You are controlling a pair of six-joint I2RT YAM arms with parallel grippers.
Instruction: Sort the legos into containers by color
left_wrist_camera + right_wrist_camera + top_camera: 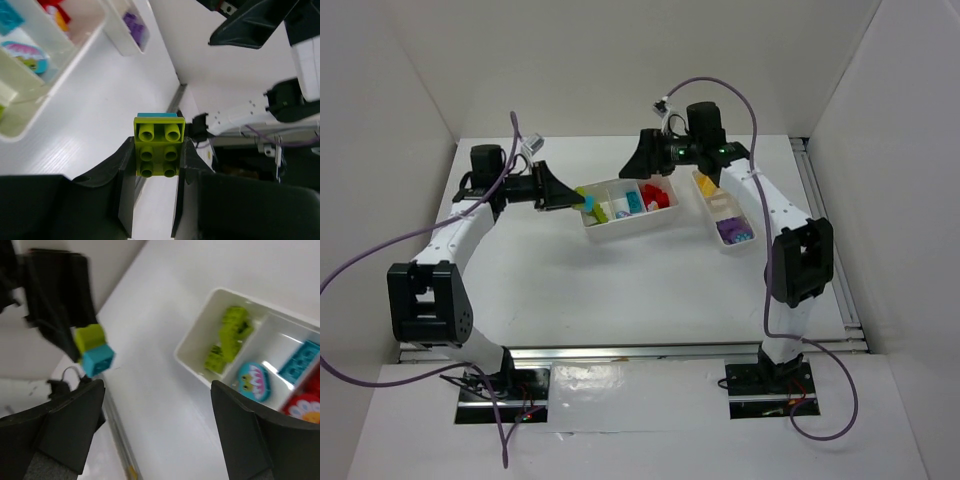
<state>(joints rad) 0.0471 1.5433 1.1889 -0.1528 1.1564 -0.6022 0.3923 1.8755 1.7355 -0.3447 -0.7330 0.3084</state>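
The left gripper point(158, 160) is pinched on a lime green brick point(159, 147), onto whose far face a teal-blue brick point(156, 115) is stuck. The pair is held in the air just beside the left end of the wider tray point(620, 231), above the counter point(620, 290). The right gripper point(157, 390) is spread and empty, and is held over the far edge of that tray. In the tray's left compartment lime green bricks point(230, 335) are seen, teal-blue pieces point(302, 357) in the next ones, and red pieces point(658, 195) at its right end. To the right of the tray the narrower tray point(723, 207) is set, with purple bricks point(735, 232) in its near end.
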